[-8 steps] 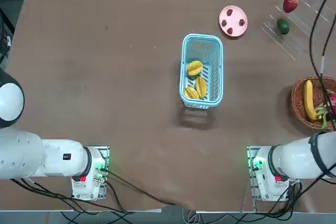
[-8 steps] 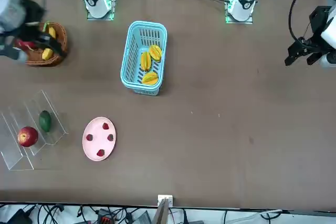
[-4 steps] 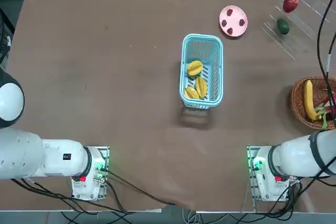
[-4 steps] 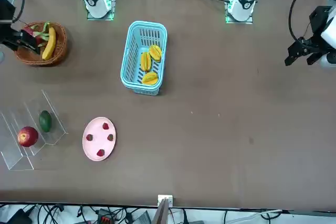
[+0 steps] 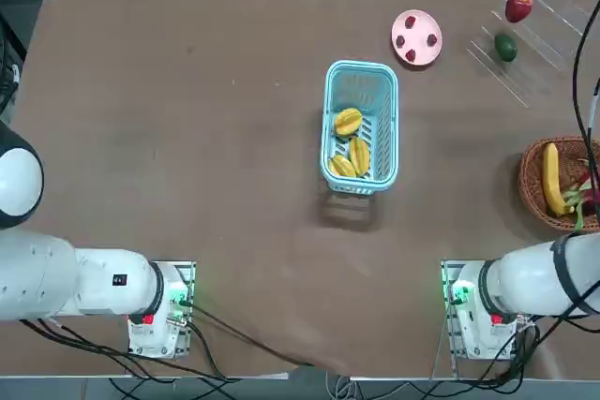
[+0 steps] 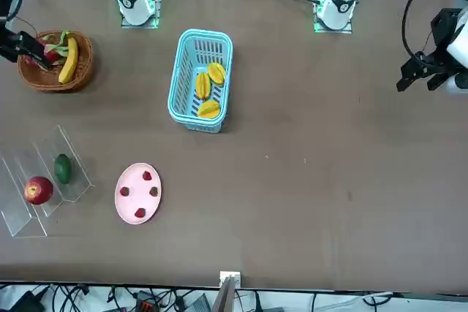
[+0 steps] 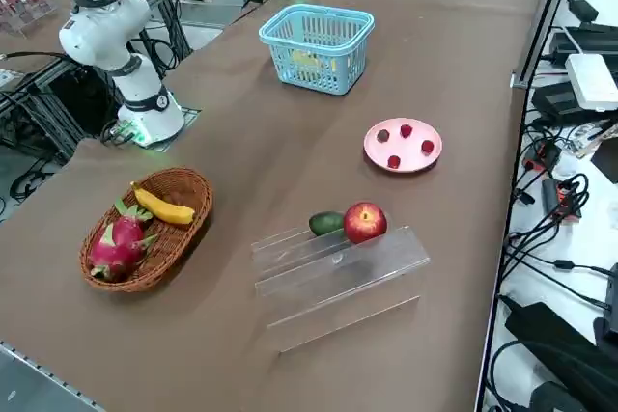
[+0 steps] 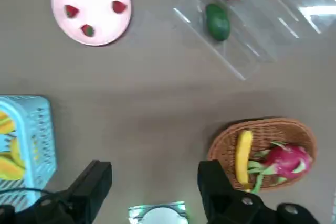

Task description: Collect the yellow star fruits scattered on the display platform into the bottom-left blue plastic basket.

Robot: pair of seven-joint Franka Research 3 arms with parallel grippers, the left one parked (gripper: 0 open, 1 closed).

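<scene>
Fingers of the right gripper (image 8: 152, 184) stand spread wide with nothing between them, high above the table near the robot's own base and looking straight down; in the front view the gripper shows only at the picture's left edge, above the wicker basket. That height and empty spread suit an arm with no pick in hand. Just out from the base, at the robot's right, sits the round wicker basket (image 5: 534, 170) with a banana (image 5: 551, 178) and a pink dragon fruit (image 7: 114, 244), none of which the task calls for. Toward the middle of the table stands the blue plastic basket (image 5: 334, 111), long side running away from the robot, and all three yellow star fruits (image 5: 349, 122) lie inside it on the slatted bottom, bunched toward the robot's end, two side by side and one just beyond. Farther out is the pink plate (image 5: 417, 23) with four small red pieces, and at the far right the clear display platform (image 7: 367, 267), which holds only a red apple (image 7: 365, 222) and a green fruit (image 7: 326, 223) set close together on different steps. With no star fruit left on the platform, collecting appears finished.
</scene>
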